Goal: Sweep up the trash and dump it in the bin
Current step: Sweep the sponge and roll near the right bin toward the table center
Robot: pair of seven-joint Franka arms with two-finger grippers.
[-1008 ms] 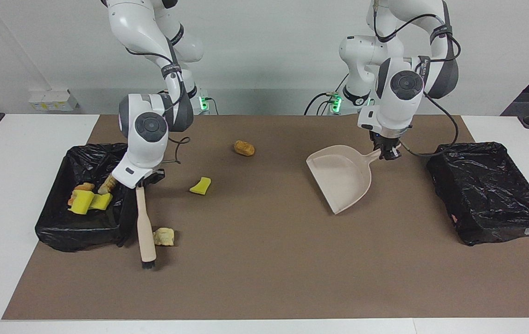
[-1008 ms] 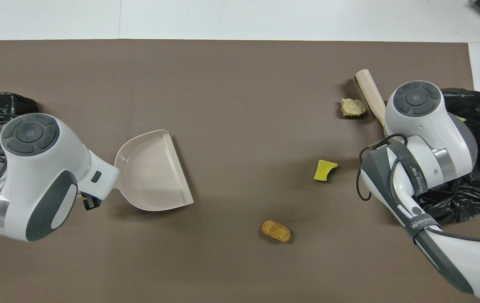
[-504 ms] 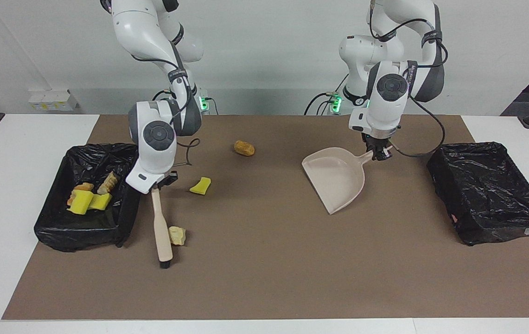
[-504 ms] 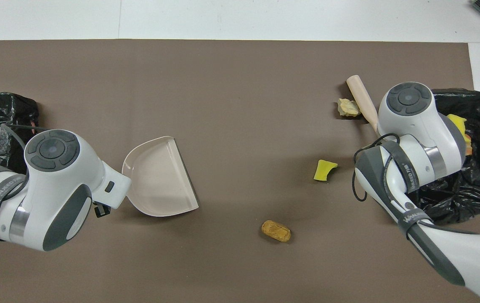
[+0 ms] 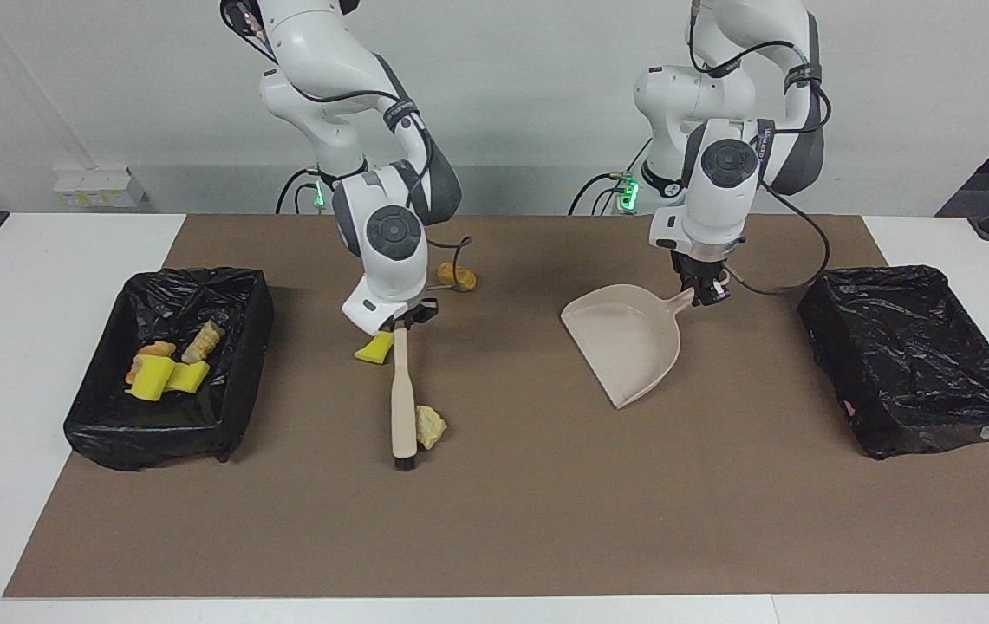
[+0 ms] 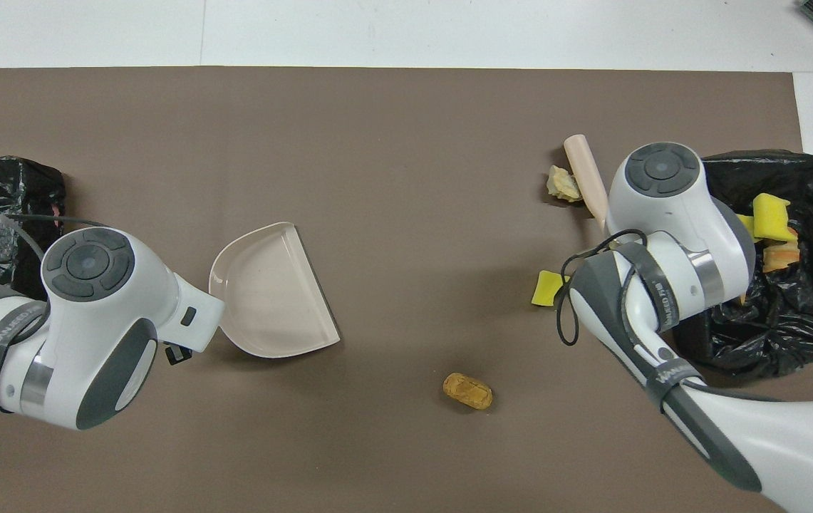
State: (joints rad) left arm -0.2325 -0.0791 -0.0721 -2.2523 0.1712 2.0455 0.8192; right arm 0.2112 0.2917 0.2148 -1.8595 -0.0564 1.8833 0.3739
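Trash [image 5: 430,426], light and spongy beside the dustpan [image 5: 628,344], we push, never grasp: right tool [image 5: 405,321] clamps the brush [image 5: 403,401], left tool [image 5: 705,293] clamps the dustpan's handle.

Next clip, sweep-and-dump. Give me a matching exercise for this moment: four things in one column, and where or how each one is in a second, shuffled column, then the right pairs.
Things
1. brush
2. dustpan
3. brown bread-like lump
4. pale lump

Places or states
A. lying loose on the mat, nearest the robots of the loose pieces
B. held by its handle in the left pincer
C. right against the brush, near its bristle end
D. held in the right pincer, bristle end on the mat

Pairs: 1-D, 2-B, 3-A, 4-C
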